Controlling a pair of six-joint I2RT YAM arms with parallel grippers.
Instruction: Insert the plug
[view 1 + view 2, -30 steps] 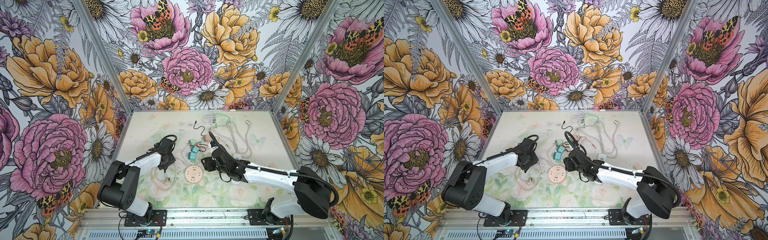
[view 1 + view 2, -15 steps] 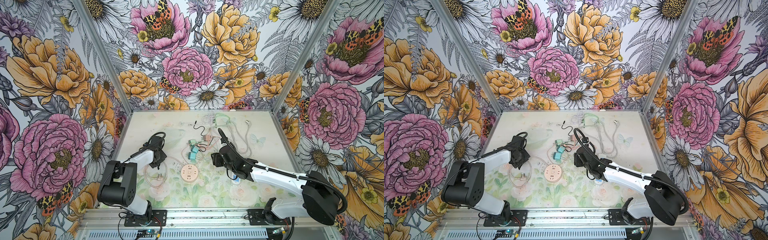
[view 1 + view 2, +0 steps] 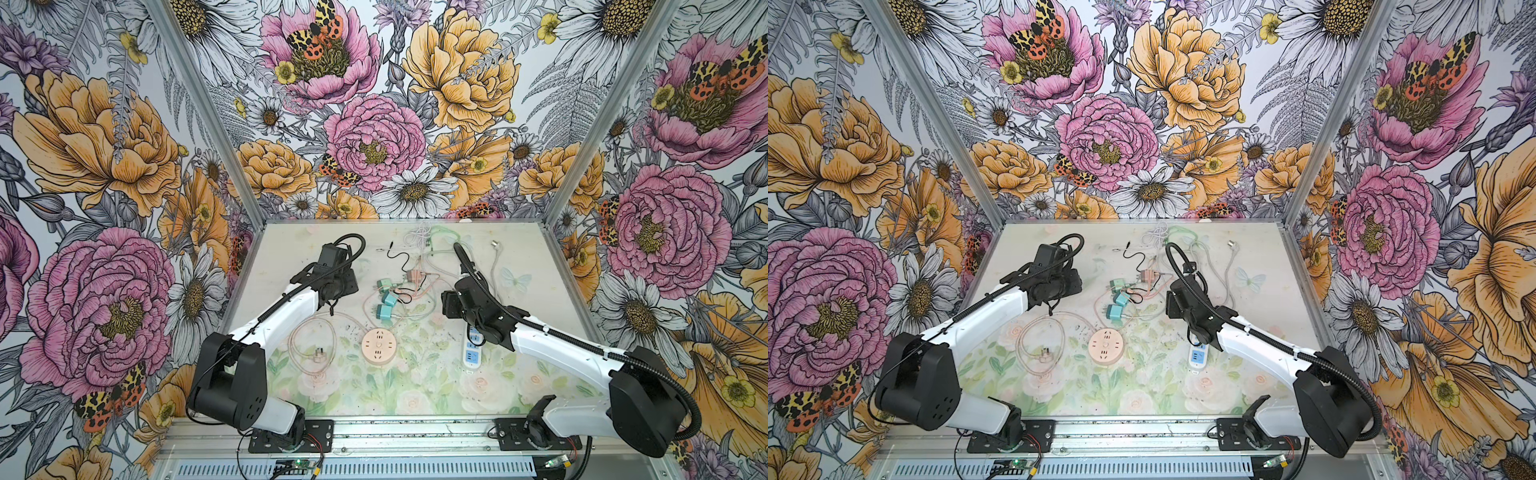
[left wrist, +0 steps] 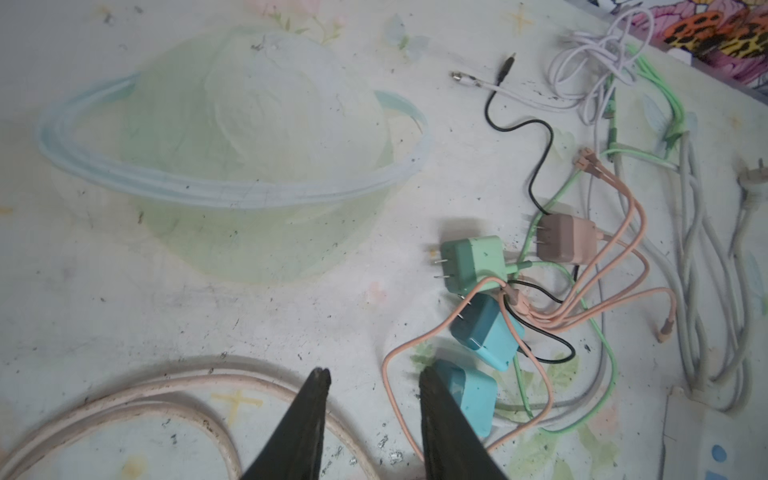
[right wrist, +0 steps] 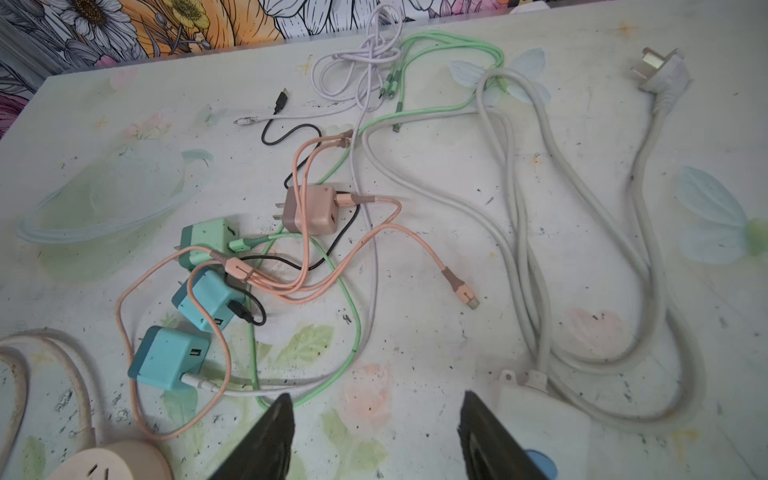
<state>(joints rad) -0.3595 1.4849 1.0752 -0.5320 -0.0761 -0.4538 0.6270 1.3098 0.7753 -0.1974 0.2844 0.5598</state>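
A round pink socket (image 3: 377, 347) lies at the table's middle, and its cord's plug (image 3: 318, 353) rests inside the cord loop to its left. A green charger (image 4: 471, 264), two teal chargers (image 4: 486, 328) and a pink-brown charger (image 4: 565, 239) lie in tangled cables behind the socket. My left gripper (image 4: 374, 374) hovers open and empty left of the chargers, one fingertip (image 4: 432, 386) in front of the nearest teal one. My right gripper (image 5: 376, 399) is open and empty over bare table, between the chargers and the white power strip (image 5: 544, 424).
The strip's thick grey cord (image 5: 536, 257) loops toward the back right and ends in a white plug (image 5: 660, 70). Lilac and green cables (image 5: 374, 58) bunch at the back edge. The thick pink cord (image 4: 124, 395) curves under my left gripper. Floral walls enclose three sides.
My right arm has drawn back to the right, away from the round socket. My left gripper swung left, then came back toward the chargers.
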